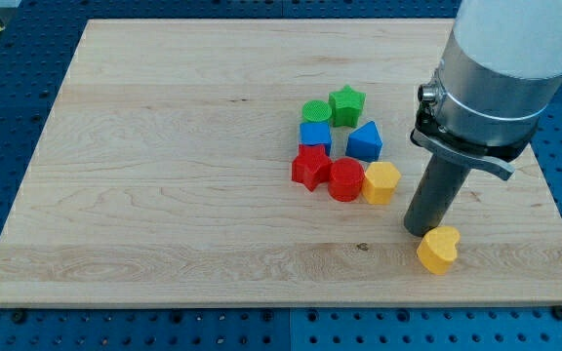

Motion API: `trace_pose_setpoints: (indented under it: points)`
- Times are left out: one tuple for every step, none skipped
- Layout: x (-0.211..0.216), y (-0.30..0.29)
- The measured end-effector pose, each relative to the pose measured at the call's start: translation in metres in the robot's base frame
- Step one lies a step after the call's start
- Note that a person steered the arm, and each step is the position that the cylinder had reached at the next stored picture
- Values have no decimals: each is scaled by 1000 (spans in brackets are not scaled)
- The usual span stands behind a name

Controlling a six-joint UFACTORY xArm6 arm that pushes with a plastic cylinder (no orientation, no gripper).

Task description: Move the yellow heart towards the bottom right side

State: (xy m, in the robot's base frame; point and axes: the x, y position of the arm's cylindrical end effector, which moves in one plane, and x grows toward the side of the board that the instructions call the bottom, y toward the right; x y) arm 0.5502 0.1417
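My tip touches the board just upper-left of the yellow heart; it grips nothing; the yellow hexagon lies farther upper-left.

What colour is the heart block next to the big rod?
Yellow. The heart sits right beside my tip, seen clearly in the camera view.

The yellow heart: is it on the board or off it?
On. The yellow heart lies flat on the board, inside its bottom right edge, touching my tip.
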Motion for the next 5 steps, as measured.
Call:
trace_pose_setpoints:
  points:
    - [7, 2]
    - [14, 2]
    - [15, 2]
    - [15, 2]
    - [1, 2]
